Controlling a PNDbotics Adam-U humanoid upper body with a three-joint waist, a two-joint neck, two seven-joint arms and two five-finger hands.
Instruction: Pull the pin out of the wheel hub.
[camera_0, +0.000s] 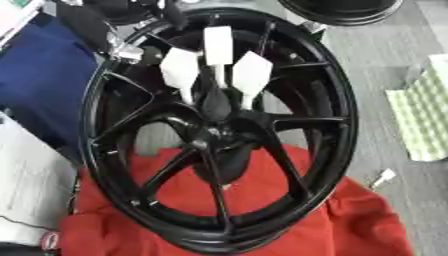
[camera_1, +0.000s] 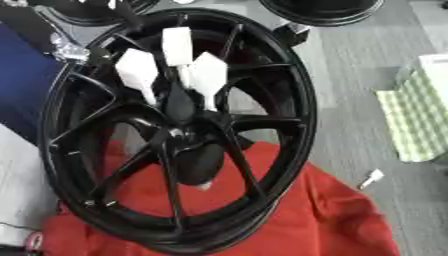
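Three white-headed pegs are fanning out around the centre of the wheel hub. The black wheel is lying tilted on a red cloth, likely padding its rim against the grey floor.

Grey carpet-looking floor, red cloth spread over it, blue fabric on the left, a pale green checked pad off right.
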